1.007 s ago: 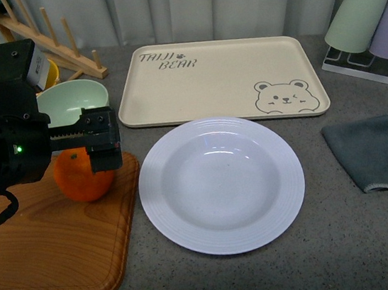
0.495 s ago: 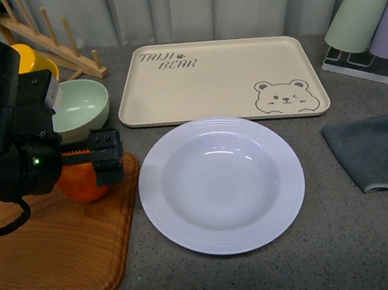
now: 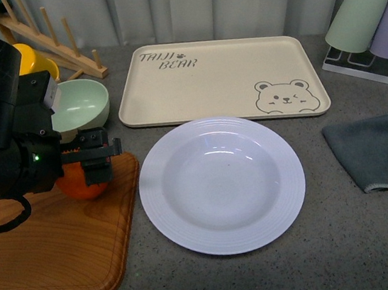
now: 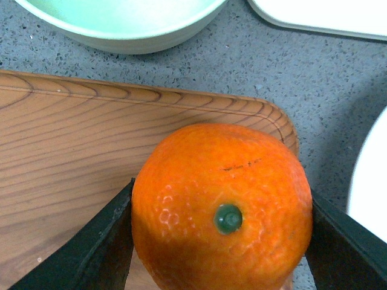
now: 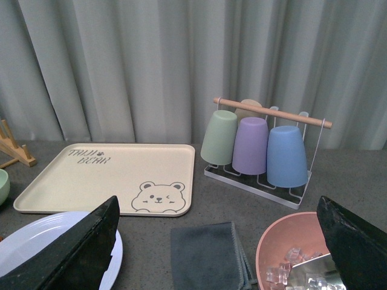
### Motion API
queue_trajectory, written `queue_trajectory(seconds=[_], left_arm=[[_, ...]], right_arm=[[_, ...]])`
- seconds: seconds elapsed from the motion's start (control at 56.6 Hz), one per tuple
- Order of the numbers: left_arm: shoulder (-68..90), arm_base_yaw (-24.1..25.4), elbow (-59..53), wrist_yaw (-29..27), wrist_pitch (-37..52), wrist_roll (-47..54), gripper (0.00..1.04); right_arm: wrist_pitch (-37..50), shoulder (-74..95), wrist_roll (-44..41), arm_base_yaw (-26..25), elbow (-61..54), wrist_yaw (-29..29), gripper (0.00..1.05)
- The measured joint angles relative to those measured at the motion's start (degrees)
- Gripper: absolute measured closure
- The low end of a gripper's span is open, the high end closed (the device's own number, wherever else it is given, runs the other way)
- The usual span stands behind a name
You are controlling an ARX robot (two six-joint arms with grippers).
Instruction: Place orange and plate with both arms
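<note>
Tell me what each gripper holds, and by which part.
Left gripper: the orange, with the jaws pressed against its two opposite sides. Right gripper: nothing, jaws open.

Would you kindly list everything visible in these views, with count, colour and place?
orange: one, orange, on the board's far right corner
plate: one, white, empty, middle of the counter
board: one, brown wood, front left
green bowl: one, pale green, behind the board
mug: one, yellow, back left
wooden rack: one, light wood, back left
tray: one, beige, behind the plate
cloth: one, grey, right of the plate
cups: four, green, purple, blue, beige, upside down on wire rack, back right
pink bowl: one, pink, holds ice, beside the cloth
left gripper: black, shut on the orange
right gripper: black, open
</note>
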Motion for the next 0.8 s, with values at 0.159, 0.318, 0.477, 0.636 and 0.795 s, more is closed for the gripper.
queue_trajectory(seconds=[0.159,0.318,0.477,0.636,0.795], left_arm=[[-3.58,-4.52,0.07,-0.22,-1.2,-2.32,0.36],[-2.12,-12.55,2.4,-1.05,-1.81,-5.9,0.36],[1.14,-17.92,5.44,-2.05,-2.47,-8.33,0.36],[5.2,-21.79,8.92,-2.69,-3.41,-10.14,0.36],[7.78,-22.97,11.37,-4.11,-3.74,-10.75,0.36]], right_arm=[[0.0,0.0,0.0,0.0,0.0,0.0,0.09],[0.0,-0.02,0.0,0.0,0.0,0.0,0.09],[0.0,0.0,0.0,0.0,0.0,0.0,0.09],[0.0,-0.02,0.0,0.0,0.0,0.0,0.09],[0.0,-0.02,0.0,0.0,0.0,0.0,0.09]])
